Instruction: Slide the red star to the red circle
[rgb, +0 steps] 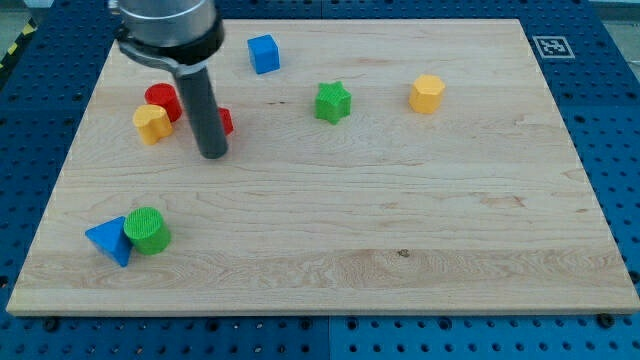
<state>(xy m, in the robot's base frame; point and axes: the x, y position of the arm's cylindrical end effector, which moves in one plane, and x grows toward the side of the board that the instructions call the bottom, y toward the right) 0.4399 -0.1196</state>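
A pale wooden board (330, 230) was seen lying on a blue perforated table, with a printed marker (548, 46) at the board's top right corner. The arm carried no fingers and nothing was held; it ended in a dark rod (205, 110) that came down from the view's top left, and my tip (212, 155) was set on the board in the upper left part.

The red star (225, 122) was largely hidden behind the rod: only a small red piece was shown at the rod's right edge, touching it or very nearly so, and its star shape could not be made out from that sliver. The tip was placed just below and slightly to the left of that visible piece.

The red circle (162, 101) was found to the left of the rod, close by. A yellow block (152, 124), a heart, was pressed against the circle's lower left side.

A blue cube (264, 54) was seen near the board's top edge, to the right of the rod. A green star (333, 102) was placed further right, and a yellow hexagon (427, 93) beyond it, each well apart from the others.

Near the bottom left corner, a blue triangle (109, 240) and a green cylinder (148, 231) were set touching, the cylinder on the right.
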